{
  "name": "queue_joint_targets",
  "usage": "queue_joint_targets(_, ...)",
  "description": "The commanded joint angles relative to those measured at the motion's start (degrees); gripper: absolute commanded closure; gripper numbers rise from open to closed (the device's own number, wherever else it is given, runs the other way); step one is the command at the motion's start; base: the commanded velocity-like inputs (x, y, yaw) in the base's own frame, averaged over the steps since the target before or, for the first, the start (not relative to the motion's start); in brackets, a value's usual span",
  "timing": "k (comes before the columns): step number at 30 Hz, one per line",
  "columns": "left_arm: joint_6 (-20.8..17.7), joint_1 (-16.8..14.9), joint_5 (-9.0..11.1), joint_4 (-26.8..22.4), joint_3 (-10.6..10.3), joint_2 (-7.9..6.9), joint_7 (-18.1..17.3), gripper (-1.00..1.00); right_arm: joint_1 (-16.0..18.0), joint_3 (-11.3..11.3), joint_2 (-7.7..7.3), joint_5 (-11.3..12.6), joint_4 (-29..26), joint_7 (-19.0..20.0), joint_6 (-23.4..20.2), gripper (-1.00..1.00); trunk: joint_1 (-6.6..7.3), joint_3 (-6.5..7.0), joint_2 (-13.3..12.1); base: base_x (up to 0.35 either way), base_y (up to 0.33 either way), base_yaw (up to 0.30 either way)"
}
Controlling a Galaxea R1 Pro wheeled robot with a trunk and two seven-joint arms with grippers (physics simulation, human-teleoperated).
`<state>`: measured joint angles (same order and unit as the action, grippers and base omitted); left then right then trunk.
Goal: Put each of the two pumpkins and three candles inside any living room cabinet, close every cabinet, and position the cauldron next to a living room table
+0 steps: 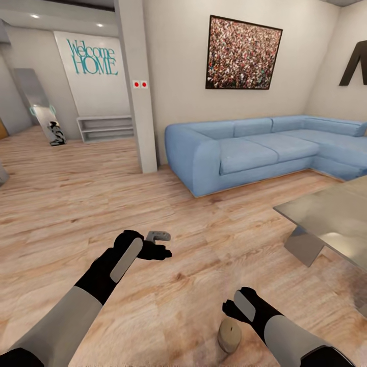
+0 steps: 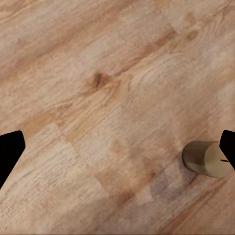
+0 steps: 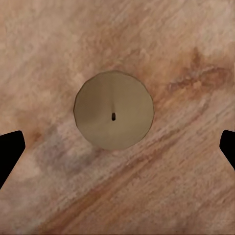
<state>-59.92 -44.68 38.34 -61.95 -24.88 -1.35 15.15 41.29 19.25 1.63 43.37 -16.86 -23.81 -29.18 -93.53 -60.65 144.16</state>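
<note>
Head view. A candle [image 1: 229,335] stands upright on the wood floor [image 1: 193,244] at about 6 o'clock in the picture, a short beige cylinder with a small wick. The right gripper [image 1: 228,307] hangs just above and beside it, not touching. The left gripper [image 1: 162,243] reaches forward near centre, over bare boards, well apart from the candle. The glass-topped table [image 1: 331,214] sits at 3 o'clock, the blue sofa [image 1: 255,153] at 1 o'clock. From here I cannot tell how far either pincer is spread.

Left wrist view. Two dark fingertips [image 2: 10,152] sit at opposite edges: jaws wide, nothing between them. The candle [image 2: 205,159] lies at about 4 o'clock, beside one tip, seen obliquely.

Right wrist view. Looking straight down on the candle [image 3: 113,110], wick at centre. Fingertips [image 3: 10,154] at both edges, wide apart, holding nothing; the candle lies a little off the line between them.

Handling, as judgement: light, rigid wax, smooth sides that may slip, easily tipped if nudged. Best taken across the round side wall, mid-height, with the jaws centred first; moderate squeeze, since wax can dent.
</note>
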Motion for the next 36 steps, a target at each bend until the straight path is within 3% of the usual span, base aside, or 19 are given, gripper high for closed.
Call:
queue_joint_targets(1,-0.08,-0.05,0.61,-0.04,-0.17,-0.06,0.59,-1.00,0.02,0.63,0.01,0.57,-0.10,-0.45,-0.08,-1.00,-0.01,-0.28,0.04,0.000,0.000,0.000)
queue_joint_targets(11,-0.08,-0.05,0.60,-0.04,-0.15,-0.06,0.60,-1.00,0.25,3.68,0.50,0.55,-0.43,-0.45,4.59,-1.00,-0.27,-2.50,0.18,0.000,0.000,0.000)
queue_joint_targets(26,-0.08,-0.05,0.91,-0.03,-0.05,-0.05,0.62,-1.00,0.37,6.74,1.27,0.42,-0.75,-0.45,7.05,-1.00,-0.27,-2.50,0.18,0.044,0.020,0.000)
queue_joint_targets(36,-0.08,-0.05,0.63,-0.02,-0.10,-0.05,0.66,-1.00,0.29,7.13,1.22,0.44,-0.72,-0.45,7.85,-1.00,-0.27,-2.50,0.18,0.089,0.005,0.000)
